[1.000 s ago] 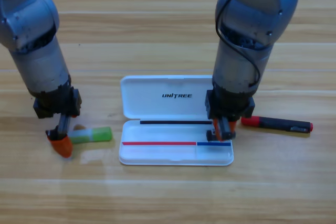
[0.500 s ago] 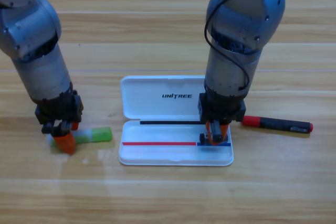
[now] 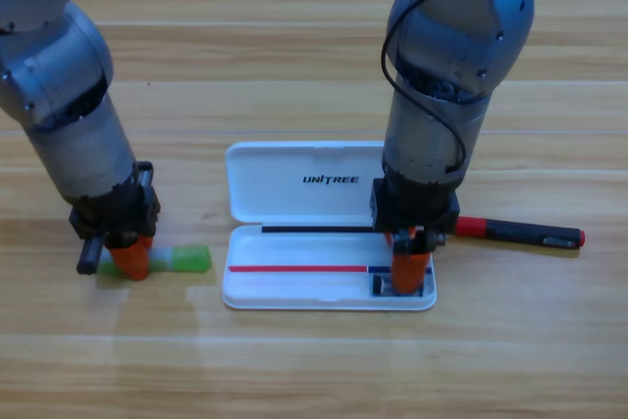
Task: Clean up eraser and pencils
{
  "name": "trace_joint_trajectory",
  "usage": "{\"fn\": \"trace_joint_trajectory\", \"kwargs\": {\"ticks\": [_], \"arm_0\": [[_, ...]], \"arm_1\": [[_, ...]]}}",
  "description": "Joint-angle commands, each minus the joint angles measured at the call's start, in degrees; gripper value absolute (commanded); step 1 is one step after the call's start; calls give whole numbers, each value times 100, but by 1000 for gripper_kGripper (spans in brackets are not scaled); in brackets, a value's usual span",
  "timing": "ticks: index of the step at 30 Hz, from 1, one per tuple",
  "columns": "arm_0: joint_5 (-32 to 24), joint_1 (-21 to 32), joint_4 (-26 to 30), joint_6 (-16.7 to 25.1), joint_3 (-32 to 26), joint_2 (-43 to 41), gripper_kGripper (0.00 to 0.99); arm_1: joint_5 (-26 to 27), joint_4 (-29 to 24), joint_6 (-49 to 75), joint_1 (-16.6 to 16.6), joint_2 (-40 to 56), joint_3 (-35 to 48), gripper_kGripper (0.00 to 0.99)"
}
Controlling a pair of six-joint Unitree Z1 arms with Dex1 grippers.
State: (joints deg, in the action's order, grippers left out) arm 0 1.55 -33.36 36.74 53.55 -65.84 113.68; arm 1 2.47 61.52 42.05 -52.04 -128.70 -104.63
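Note:
The white case [image 3: 294, 289] lies open in the middle of the table. My right gripper [image 3: 408, 280] points down into its small lower-right compartment. At its tips a small black block, the eraser [image 3: 380, 287], peeks out. Just right of the case the slim black pencil [image 3: 520, 234] with a red end lies flat on the table. At the left, my left gripper [image 3: 126, 262] is down on the pale end of the thicker pencil [image 3: 186, 260]. That pencil's green end sticks out to the right, and its pale part is mostly hidden.
The case's lid [image 3: 294, 183], marked UNITREE, lies flat behind the tray. Both grey arms stand tall over the table, the left one at the left edge, the right one over the case's right end.
My right gripper moved left and down from the case's right edge into the small compartment. The left gripper shifted right onto the pale pencil's end.

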Motion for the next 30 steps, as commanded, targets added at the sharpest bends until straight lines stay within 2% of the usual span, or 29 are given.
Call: {"fn": "trace_joint_trajectory", "kwargs": {"ticks": [1, 7, 10, 13, 16, 20, 25, 30], "arm_0": [[258, -180, 70, -47, 212, -74, 0], [539, -628, 1353, -275, -675, -487, 0], [610, -909, 1810, -477, -1132, -531, 0], [618, -1155, 2039, -609, -1449, -522, 0], [610, -1305, 2127, -732, -1686, -408, 0], [531, -1454, 2136, -846, -1932, -127, 0], [311, -1595, 2153, -961, -2354, 339, 0], [30, -1700, 2179, -1013, -2758, 831, 0]], "arm_1": [[43, 246, -100, -114, -33, 180, 904], [193, 554, -100, -26, 1373, 918, 990], [237, 545, -100, 264, 1901, 1402, 990], [202, 466, -100, 730, 1997, 1718, 990], [-9, 193, -74, 1187, 1681, 1771, 990], [-387, -255, 260, 1565, 925, 1560, 989], [-484, -466, 542, 1785, 29, 1068, 990], [-484, -483, 779, 1802, -358, 813, 963]]}}
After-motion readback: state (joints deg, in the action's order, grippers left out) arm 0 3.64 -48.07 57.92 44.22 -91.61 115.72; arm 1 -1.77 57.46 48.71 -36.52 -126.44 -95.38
